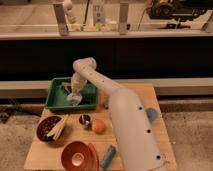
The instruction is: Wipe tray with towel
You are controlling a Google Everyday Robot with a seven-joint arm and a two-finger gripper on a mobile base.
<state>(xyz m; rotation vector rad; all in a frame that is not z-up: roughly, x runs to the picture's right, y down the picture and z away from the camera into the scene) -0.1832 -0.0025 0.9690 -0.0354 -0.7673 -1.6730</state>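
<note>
Where the wooden table [132, 92] is running out toward the left edge, a dark bowl [48, 129] is sitting near the front corner with pale yellowish strips [58, 127] lying across it; what the strips are is hard to make out. Behind it the green tray [56, 98] is resting at the back left of the table, and the towel [73, 98], a pale crumpled patch, is held by the gripper in the tray toward its right half. The gripper [74, 93] is reaching down into the tray with the towel, and its tip is merging with the cloth, so where one ends and the other begins is blurring together. In front of the tray an orange-red bowl [76, 155] is standing at the near edge, a small dark round thing [85, 119] is sitting just beside an orange ball [98, 126], and a teal cylinder [108, 156] is lying tilted near the front. The white arm [131, 130] is sweeping up from the bottom, covering much of the table's right half and partly hiding a blue-grey object [151, 115] behind it. Beyond the table a dark low wall [165, 57] is crossing the room, with a pale ledge and upright posts [123, 18] above it
</note>
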